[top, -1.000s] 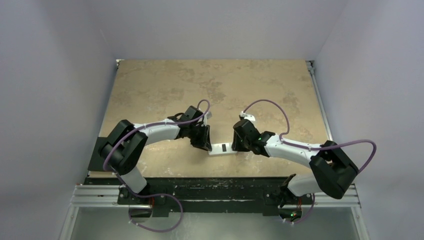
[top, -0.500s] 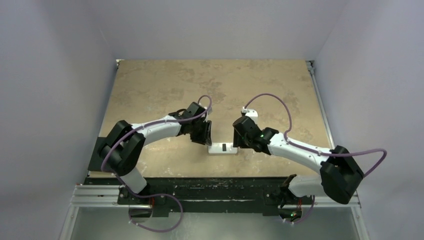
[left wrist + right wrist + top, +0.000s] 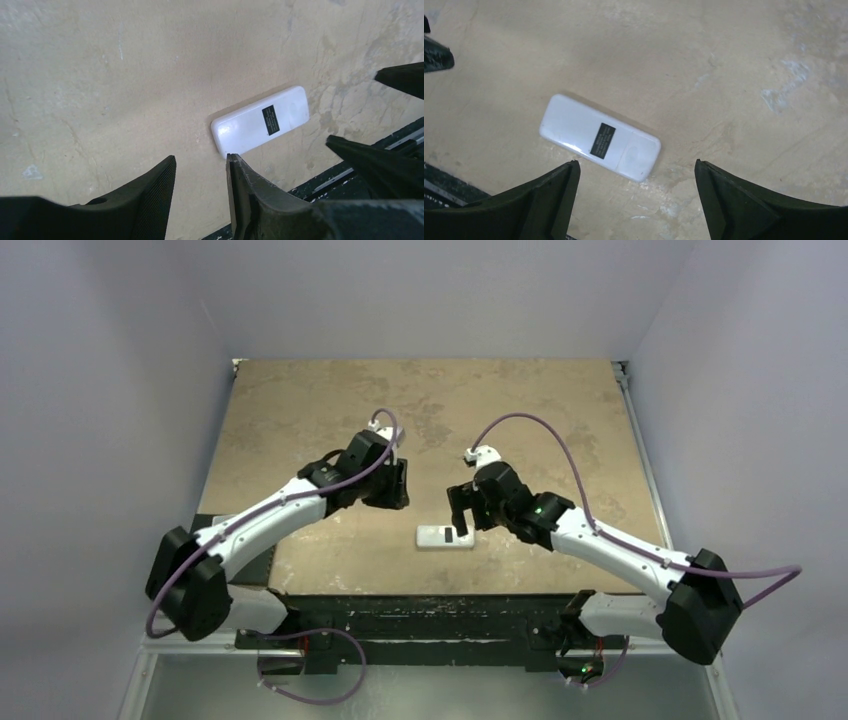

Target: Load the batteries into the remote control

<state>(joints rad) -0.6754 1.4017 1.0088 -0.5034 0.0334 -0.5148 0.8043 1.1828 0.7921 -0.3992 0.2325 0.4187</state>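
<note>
white plastic, plain back upward: the remote control (image 3: 599,137) lies flat on the table (image 3: 300,410), close to its near edge, in the gap between our two arms. from above, its long axis runs left to right, about parallel to that edge; which end is the handset's top we cannot tell. its corners are rounded, and a small black label sits across the back near the middle, a little toward our right. the print is too small to read. our left gripper (image 3: 201,165) hangs to the left of the remote and a little farther up the table, its ribbed fingers partly apart with nothing between them. our right gripper (image 3: 636,170) hangs over the remote's right end, jaws spread wide, gripping nothing. the tabletop is tan, mottled with paler worn patches. a black rail (image 3: 420,610) runs along the near edge, and pale grey walls (image 3: 420,290) close in the far side and both flanks.
</note>
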